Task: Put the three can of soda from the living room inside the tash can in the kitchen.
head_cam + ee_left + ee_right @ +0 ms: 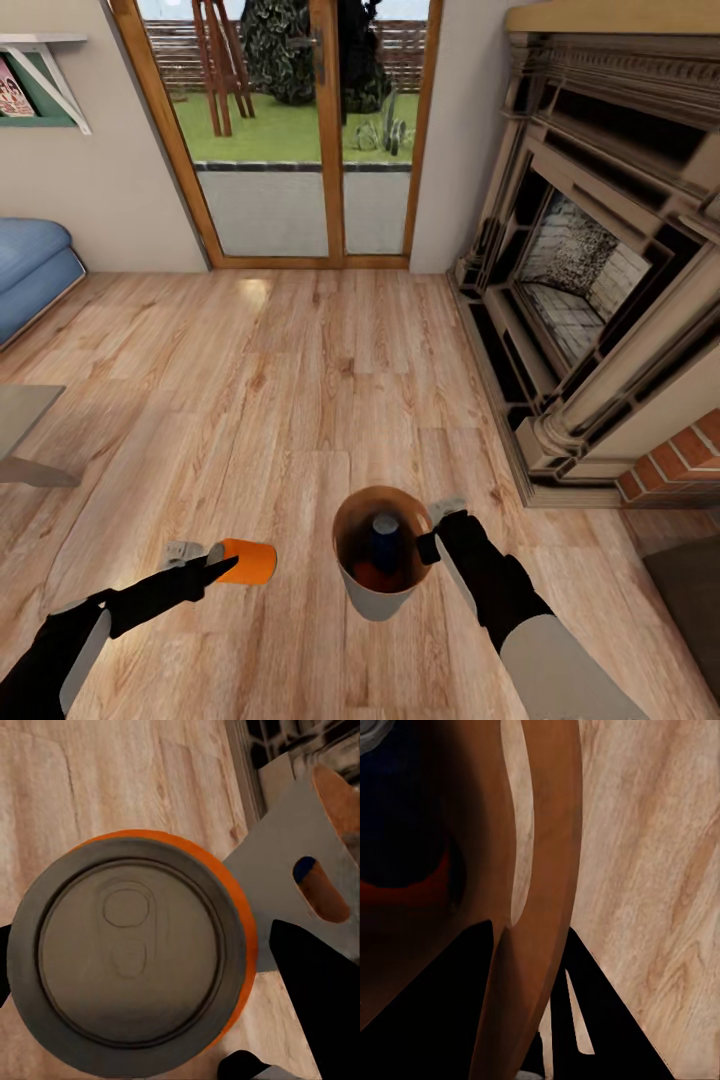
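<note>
Both claws were busy over the light wood floor (300,380) of the living room. Left claw (215,563) pinched an orange can (248,561) between its dark fingers (319,997); the can lay on its side in the grip, its long axis roughly level and running crosswise toward the robot's right, toward the bin. In the left wrist view its silver top (127,956) with the pull tab faced the camera, and the orange wall showed as a rim around it. Right claw (438,540) gripped the right-hand wall of the tash can (375,598), one finger (427,1012) inside against the tan-brown lining and the other outside the rim, pressed onto the wall between them. That bin was held upright above the floor, just to the right of the orange can and apart from it, its wider mouth turned up. Inside stood a dark blue can (385,540), upright, with an orange one (372,577) low beside it. Glass doors (300,130) stood ahead, a fireplace (590,260) at right, and a blue sofa (30,270) at left.
</note>
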You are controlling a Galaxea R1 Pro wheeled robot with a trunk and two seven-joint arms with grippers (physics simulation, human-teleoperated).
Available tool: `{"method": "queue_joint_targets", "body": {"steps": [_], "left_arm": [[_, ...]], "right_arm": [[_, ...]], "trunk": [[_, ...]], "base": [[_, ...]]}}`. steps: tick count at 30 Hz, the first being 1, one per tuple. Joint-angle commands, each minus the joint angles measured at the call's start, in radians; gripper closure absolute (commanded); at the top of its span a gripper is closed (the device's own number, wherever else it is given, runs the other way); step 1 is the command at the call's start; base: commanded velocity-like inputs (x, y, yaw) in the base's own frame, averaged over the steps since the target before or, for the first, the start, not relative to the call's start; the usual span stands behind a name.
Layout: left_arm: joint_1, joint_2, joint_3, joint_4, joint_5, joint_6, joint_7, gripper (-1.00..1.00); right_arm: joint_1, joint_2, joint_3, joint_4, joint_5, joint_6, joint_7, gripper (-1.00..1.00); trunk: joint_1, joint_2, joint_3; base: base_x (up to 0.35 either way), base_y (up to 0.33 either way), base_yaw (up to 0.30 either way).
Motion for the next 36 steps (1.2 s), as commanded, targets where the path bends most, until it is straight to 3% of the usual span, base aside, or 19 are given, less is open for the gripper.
{"method": "queue_joint_targets", "body": {"steps": [1, 5, 8, 20, 23, 28, 32, 36], "left_arm": [[0.0, 0.0, 0.0, 0.0, 0.0, 0.0, -0.005, 1.0], [0.0, 0.0, 0.0, -0.005, 0.0, 0.014, -0.024, 1.0], [0.0, 0.0, 0.0, -0.018, 0.0, 0.052, -0.084, 1.0], [0.0, -0.001, -0.001, -0.051, 0.002, 0.078, -0.189, 1.0], [0.0, -0.001, -0.001, -0.054, 0.002, 0.114, -0.23, 1.0], [0.0, -0.001, 0.001, -0.067, 0.001, 0.133, -0.258, 1.0], [0.0, -0.001, 0.002, -0.085, 0.001, 0.139, -0.266, 1.0], [0.0, -0.001, 0.002, -0.088, 0.002, 0.141, -0.267, 1.0]], "right_arm": [[-0.003, 0.0, 0.0, 0.011, -0.013, -0.013, 0.001, 1.0], [-0.025, 0.0, 0.0, 0.083, -0.012, -0.065, 0.0, 1.0], [-0.036, 0.0, 0.0, 0.116, -0.013, -0.081, 0.0, 1.0], [-0.039, 0.0, 0.0, 0.127, -0.012, -0.087, -0.001, 1.0], [-0.039, 0.0, 0.0, 0.127, -0.012, -0.087, 0.0, 1.0], [-0.039, 0.0, 0.0, 0.134, -0.011, -0.102, -0.001, 1.0], [-0.043, 0.0, 0.0, 0.208, -0.01, -0.196, -0.001, 1.0], [-0.056, 0.0, 0.0, 0.252, -0.009, -0.221, -0.001, 1.0]], "trunk": [[0.0, 0.0, 0.0], [0.0, 0.0, 0.0], [0.0, 0.0, 0.0], [0.0, 0.0, 0.0], [0.0, 0.0, 0.0], [0.0, 0.0, 0.0], [0.0, 0.0, 0.0], [0.0, 0.0, 0.0]], "base": [[0.0, 0.0, 0.0], [0.0, 0.0, 0.0], [0.0, 0.0, 0.0], [0.0, 0.0, 0.0], [0.0, 0.0, 0.0], [0.0, 0.0, 0.0], [0.0, 0.0, 0.0], [0.0, 0.0, 0.0]]}}
